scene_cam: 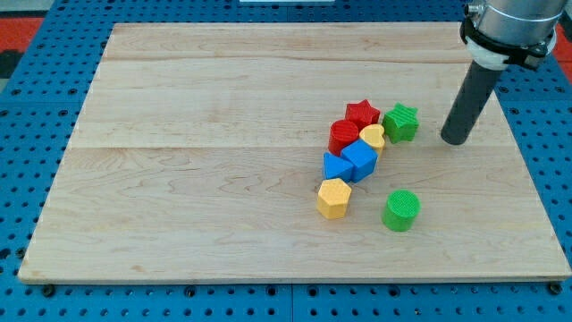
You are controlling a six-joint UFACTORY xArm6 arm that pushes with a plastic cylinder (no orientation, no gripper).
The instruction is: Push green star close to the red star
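The green star (401, 122) lies on the wooden board right of centre, just right of the red star (362, 114), with a narrow gap or light contact between them. My tip (455, 139) rests on the board to the right of the green star, a short gap away, not touching it.
A red cylinder (343, 136), a yellow block (373, 137), a blue cube (359, 159) and a blue triangular block (335, 166) cluster below the red star. A yellow hexagon (333, 198) and a green cylinder (401, 209) lie lower. The board's right edge (527, 179) is near.
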